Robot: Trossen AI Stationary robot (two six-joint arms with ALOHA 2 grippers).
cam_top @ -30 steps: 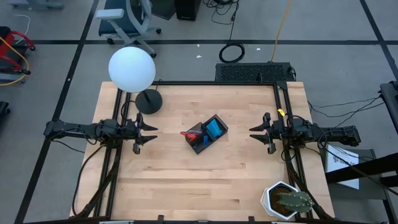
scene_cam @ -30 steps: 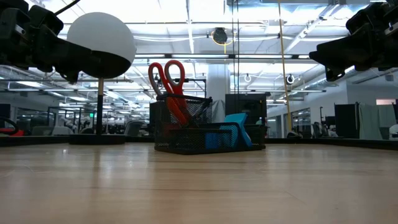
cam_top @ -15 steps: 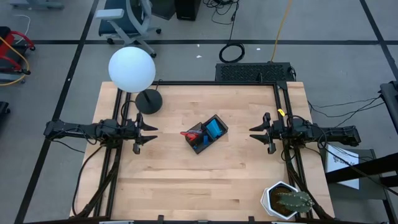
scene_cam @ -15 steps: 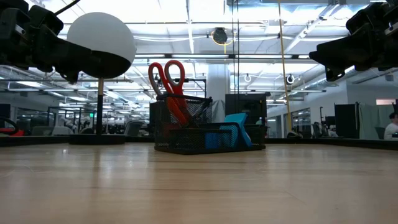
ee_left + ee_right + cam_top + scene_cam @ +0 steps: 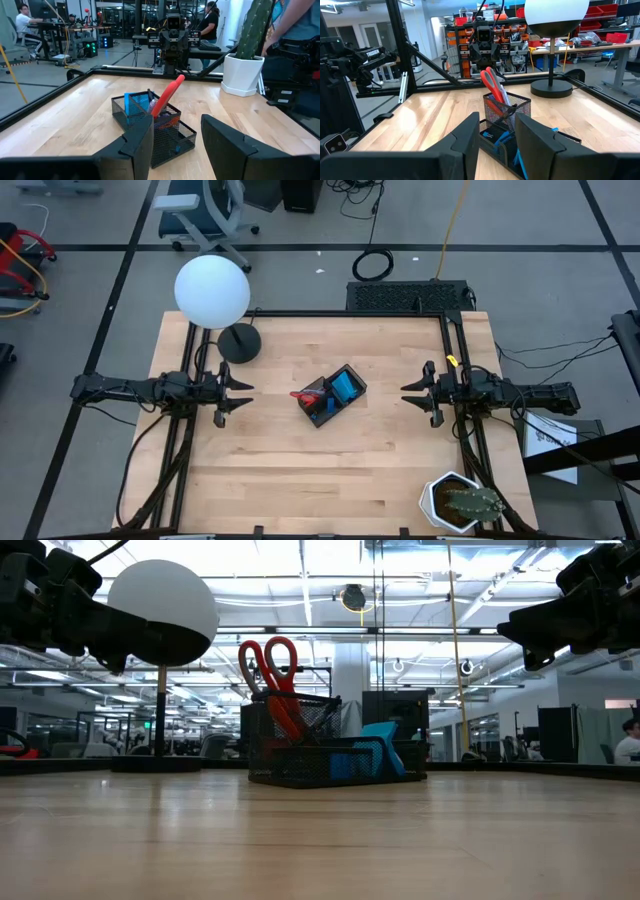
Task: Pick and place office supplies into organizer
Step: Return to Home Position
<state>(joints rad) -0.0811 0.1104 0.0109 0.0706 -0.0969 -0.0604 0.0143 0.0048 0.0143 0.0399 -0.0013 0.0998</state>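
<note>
A black mesh organizer (image 5: 333, 396) stands on the middle of the wooden table. Red-handled scissors (image 5: 268, 662) stand upright in one of its compartments, handles up. A blue notepad (image 5: 343, 388) leans in another. In the left wrist view the organizer (image 5: 172, 137), the scissors (image 5: 167, 95) and the notepad (image 5: 133, 105) all show. My left gripper (image 5: 246, 394) hovers at the table's left side, open, pointing level at the organizer. My right gripper (image 5: 405, 395) hovers at the right side, open, facing it too. Both are well clear of it.
A lamp with a white globe (image 5: 212, 290) and a round black base (image 5: 239, 343) stands at the far left. A potted cactus (image 5: 462, 502) sits at the near right corner. Bare wood lies all round the organizer. People move in the room beyond the table.
</note>
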